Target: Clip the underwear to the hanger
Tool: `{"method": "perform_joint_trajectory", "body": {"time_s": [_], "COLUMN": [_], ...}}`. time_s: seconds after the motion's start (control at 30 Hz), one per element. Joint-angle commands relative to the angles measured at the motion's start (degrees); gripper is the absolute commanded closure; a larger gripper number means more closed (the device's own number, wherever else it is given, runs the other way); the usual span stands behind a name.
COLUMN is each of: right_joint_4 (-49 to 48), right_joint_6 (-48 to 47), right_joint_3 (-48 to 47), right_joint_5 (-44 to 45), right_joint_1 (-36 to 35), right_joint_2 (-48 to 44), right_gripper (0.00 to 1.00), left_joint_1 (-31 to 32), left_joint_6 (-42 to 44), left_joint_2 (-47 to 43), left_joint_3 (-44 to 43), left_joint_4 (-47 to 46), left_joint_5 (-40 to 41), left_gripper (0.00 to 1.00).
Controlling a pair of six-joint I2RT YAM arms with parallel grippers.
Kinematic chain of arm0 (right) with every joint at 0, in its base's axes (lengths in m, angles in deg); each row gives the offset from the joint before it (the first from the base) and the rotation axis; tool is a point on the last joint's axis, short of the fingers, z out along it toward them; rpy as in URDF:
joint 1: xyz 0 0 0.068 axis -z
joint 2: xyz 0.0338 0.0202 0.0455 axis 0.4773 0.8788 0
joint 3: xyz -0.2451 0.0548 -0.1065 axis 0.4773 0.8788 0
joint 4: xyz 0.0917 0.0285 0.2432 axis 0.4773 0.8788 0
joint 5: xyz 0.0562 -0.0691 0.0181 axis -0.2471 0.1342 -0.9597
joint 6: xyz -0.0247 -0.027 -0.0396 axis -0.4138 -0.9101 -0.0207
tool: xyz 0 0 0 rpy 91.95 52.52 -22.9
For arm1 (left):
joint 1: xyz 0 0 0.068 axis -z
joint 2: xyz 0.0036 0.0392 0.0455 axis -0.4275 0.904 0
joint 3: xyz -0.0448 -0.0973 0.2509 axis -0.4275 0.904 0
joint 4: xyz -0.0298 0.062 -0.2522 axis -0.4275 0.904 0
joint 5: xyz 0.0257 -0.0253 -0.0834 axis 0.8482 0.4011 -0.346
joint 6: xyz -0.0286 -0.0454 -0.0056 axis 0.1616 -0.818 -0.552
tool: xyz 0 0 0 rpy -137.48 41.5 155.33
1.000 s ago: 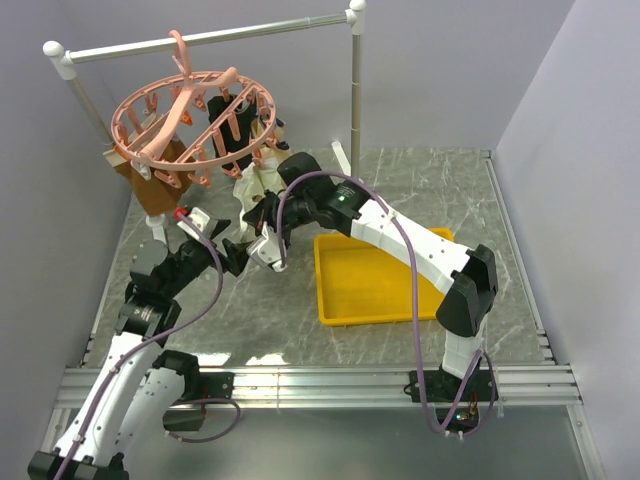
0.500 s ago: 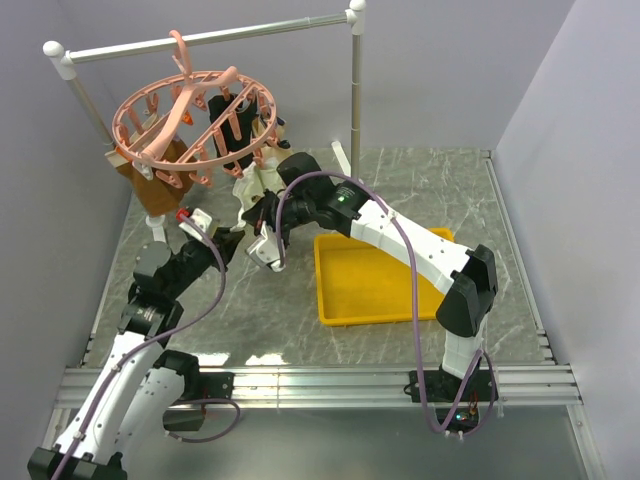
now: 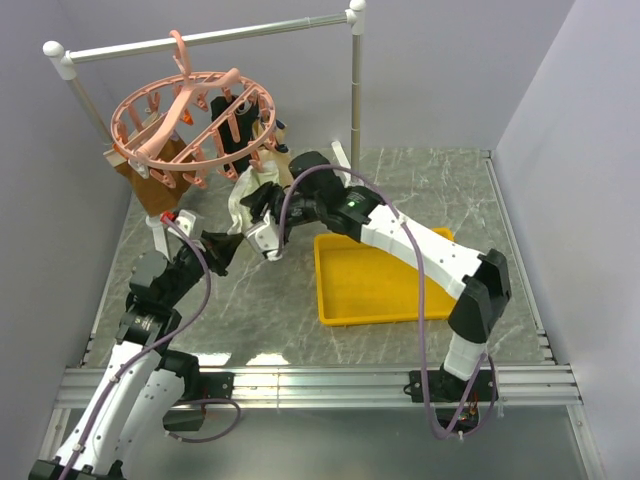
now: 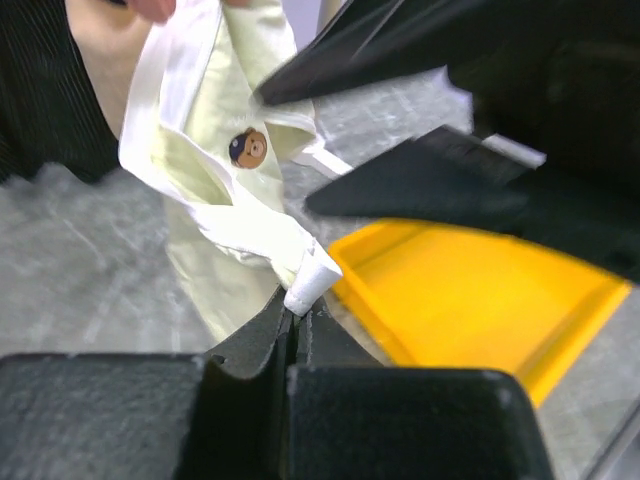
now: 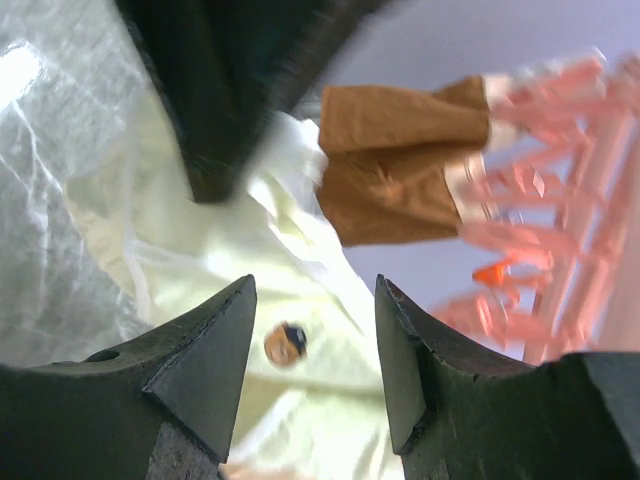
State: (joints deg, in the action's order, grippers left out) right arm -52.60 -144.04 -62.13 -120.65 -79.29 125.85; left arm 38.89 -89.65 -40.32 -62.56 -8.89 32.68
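Note:
The underwear hangs as a pale cream bundle just below the pink hanger, its top reaching the hanger's near rim. My left gripper is shut on its lower edge; in the left wrist view the closed jaws pinch a white hem of the underwear, which has a small bear print. My right gripper is open right beside the cloth. In the right wrist view the underwear lies behind the gap of the right gripper, and the hanger shows at the right.
A brown garment and a black one hang from the hanger's clips. The hanger hooks on a white rail with a post at the right. A yellow tray sits under the right arm.
My left gripper closed on the underwear's lower edge. My right gripper opened, letting go of the cloth, and its arm shifted slightly back and right.

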Motion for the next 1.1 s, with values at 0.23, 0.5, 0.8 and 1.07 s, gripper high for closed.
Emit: {"method": "perform_joint_trajectory", "body": {"time_s": [0.23,0.5,0.8,1.07], "right_joint_4": [-13.14,-10.96,5.20,12.41], "right_joint_6": [28.55,36.86,16.39,0.82], "right_joint_3": [4.70,3.28,-2.33,-10.15], "right_joint_5": [-4.67,-11.96,-16.46,-12.24], "right_joint_1": [5.60,8.16,6.41,1.04], "right_joint_2": [-8.63,-9.25,-7.14,0.15], "right_gripper": [0.48,0.52,0.52,0.55], "left_joint_1": [-5.75,-11.82,-13.50,-13.50], "left_joint_6": [-23.31,-33.71,-23.89,-14.48], "left_joint_2": [-1.07,2.35,1.48,1.30], "left_joint_3": [1.67,3.60,6.51,4.22], "left_joint_4": [-3.12,-9.01,-17.89,-14.20], "left_joint_5": [-0.86,-8.07,-23.27,-27.85], "left_gripper": [1.00,0.99,0.97,0.95]}}
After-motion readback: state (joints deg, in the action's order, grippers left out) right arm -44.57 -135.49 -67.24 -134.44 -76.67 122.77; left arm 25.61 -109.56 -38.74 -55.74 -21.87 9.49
